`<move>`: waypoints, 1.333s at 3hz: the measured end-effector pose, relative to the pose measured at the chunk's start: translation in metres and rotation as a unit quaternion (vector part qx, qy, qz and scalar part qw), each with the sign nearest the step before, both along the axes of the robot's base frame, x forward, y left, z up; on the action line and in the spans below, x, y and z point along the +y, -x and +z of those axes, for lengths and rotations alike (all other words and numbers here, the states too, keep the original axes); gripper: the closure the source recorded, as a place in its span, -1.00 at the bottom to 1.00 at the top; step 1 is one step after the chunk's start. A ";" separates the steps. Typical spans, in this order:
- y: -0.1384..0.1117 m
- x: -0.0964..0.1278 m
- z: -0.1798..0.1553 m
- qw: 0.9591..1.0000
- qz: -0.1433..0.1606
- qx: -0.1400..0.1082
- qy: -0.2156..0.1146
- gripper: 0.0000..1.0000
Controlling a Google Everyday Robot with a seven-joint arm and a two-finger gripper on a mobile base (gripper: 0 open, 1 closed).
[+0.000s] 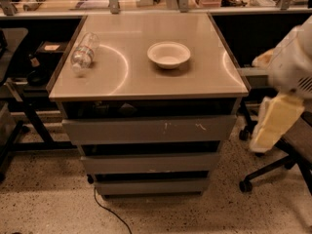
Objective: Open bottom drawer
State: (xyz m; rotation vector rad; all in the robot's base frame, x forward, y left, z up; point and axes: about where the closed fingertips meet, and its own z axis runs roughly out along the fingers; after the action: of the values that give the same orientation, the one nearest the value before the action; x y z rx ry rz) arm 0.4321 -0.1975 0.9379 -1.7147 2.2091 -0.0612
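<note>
The grey cabinet has three drawer fronts. The bottom drawer (153, 185) is the lowest one, plain and flat, and its front sits closed under the middle drawer (151, 163). The larger top drawer front (150, 129) carries white scratch marks. My gripper (274, 125), yellowish below a white arm, hangs at the right edge of the view. It is beside the cabinet's right side higher than the cabinet top, and apart from all the drawers.
A white bowl (168, 54) and a clear plastic bottle (84, 51) lying on its side rest on the cabinet top (146, 82). An office chair base (273, 172) stands on the floor at the right. A cable (109, 212) runs over the speckled floor in front. A dark desk frame (24, 111) is at the left.
</note>
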 end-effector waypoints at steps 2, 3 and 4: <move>0.006 0.046 -0.133 0.997 0.012 0.067 -0.027 -1.00; 0.006 0.046 -0.133 0.997 0.012 0.067 -0.027 -1.00; 0.022 0.047 -0.181 0.994 -0.002 0.108 -0.032 -1.00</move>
State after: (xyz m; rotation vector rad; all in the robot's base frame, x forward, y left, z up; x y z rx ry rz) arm 0.4105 -0.1500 0.7571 -1.7542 2.3384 0.2008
